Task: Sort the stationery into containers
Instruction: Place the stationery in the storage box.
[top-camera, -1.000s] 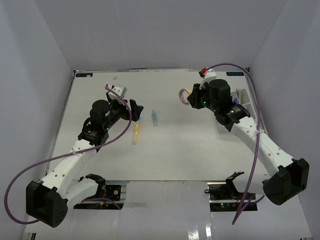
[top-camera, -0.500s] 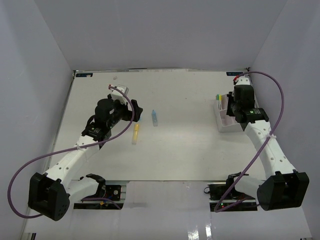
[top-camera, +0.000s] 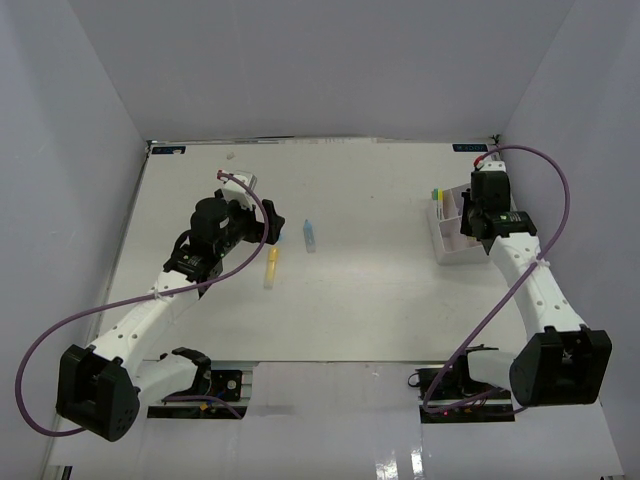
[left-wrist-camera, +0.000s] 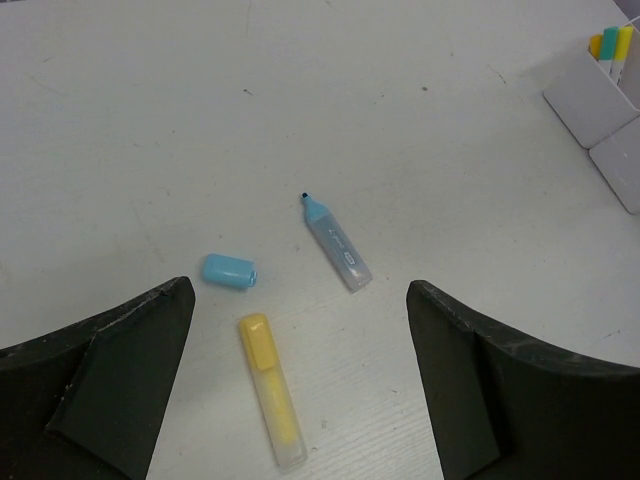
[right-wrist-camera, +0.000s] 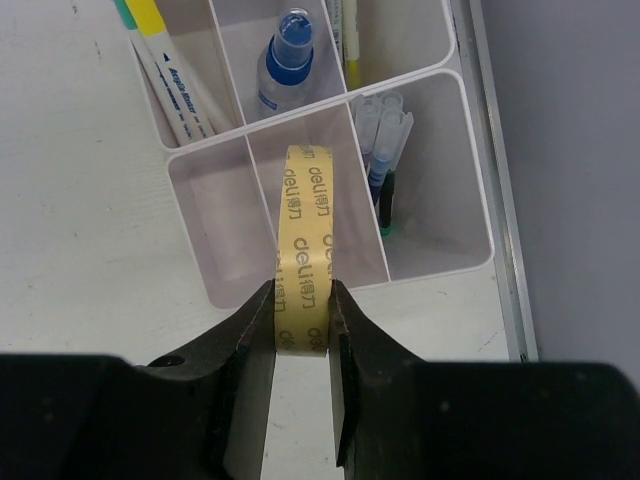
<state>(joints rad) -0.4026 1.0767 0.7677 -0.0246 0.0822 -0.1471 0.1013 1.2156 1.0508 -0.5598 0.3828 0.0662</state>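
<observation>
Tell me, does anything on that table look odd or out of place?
Yes. The blue highlighter lies uncapped on the table, its tip bare. A small light-blue piece, probably its cap, sits apart from it, near the yellow highlighter. Nothing looks spilled or broken.

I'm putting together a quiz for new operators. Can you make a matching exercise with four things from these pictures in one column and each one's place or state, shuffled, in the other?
1. tape roll
2. small bottle
3. blue marker
4. yellow marker

A. lying on the table, cap on
B. pinched in the right gripper
C. inside a compartment of the box
D. lying on the table, tip bare

Pairs: 1-B, 2-C, 3-D, 4-A
</observation>
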